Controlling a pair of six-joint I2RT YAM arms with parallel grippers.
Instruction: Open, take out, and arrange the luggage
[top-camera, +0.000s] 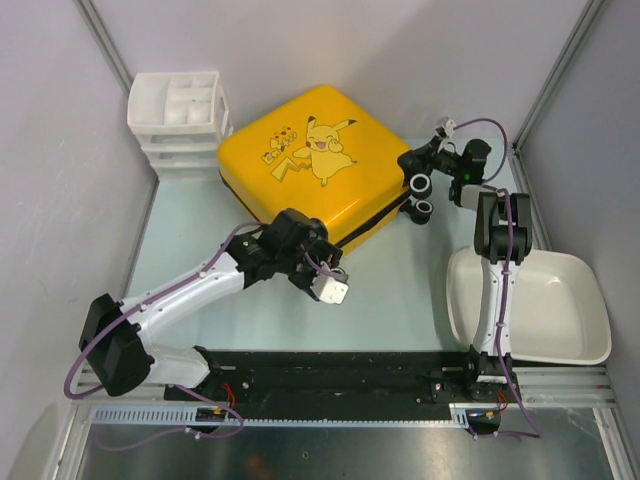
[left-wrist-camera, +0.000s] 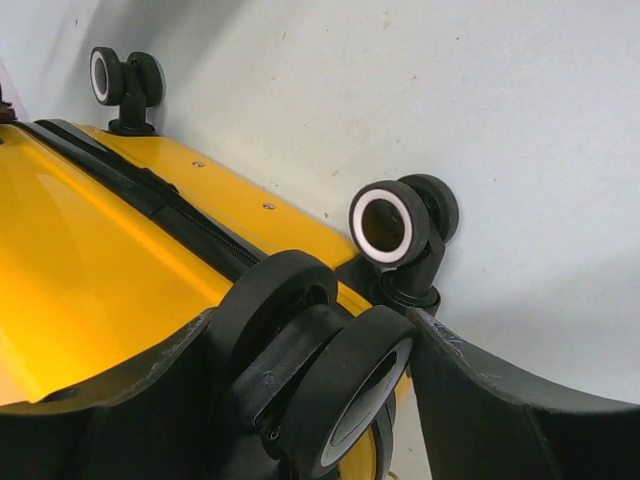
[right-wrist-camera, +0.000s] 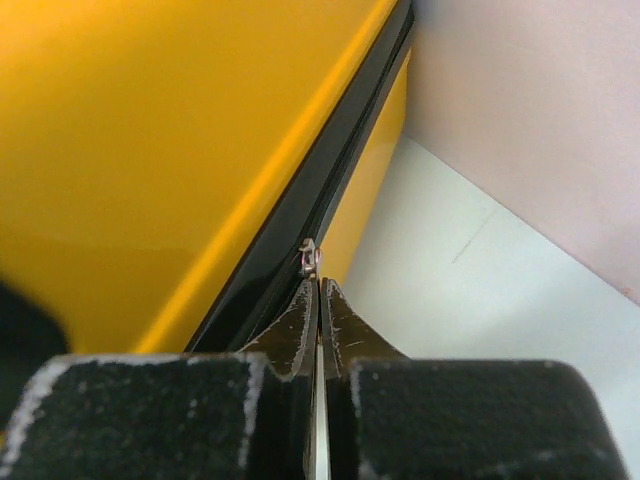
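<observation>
Top external view: the suitcase (top-camera: 300, 160) lies flat and shut at the far middle of the counter (top-camera: 400, 300), print side up and turned so one corner points at the near edge. Its left corner is just beside the drawers (top-camera: 180, 125), which stand in the far-left corner. The tub (top-camera: 580, 310) sits at the near-right corner, well apart from the suitcase, with the right arm rising in front of it.

The left arm reaches from the near-left to the suitcase's near corner. In the left wrist view, the left gripper (left-wrist-camera: 310, 320) has a black double wheel (left-wrist-camera: 330, 390) between its fingers. Both fingers lie against the wheel's sides and grip it. A second wheel (left-wrist-camera: 393, 225) with a white ring stands just beyond it. A third wheel (left-wrist-camera: 125, 78) shows at the far end of the same yellow side. The black zip (left-wrist-camera: 150, 195) runs along that side between them.

The right arm stretches to the suitcase's right corner. In the right wrist view, the right gripper (right-wrist-camera: 318, 290) has its fingers pressed together. A small metal pull (right-wrist-camera: 309, 257) is pinched at their tips, right against the zip where the two yellow shells meet. Pale counter shows to the right.
</observation>
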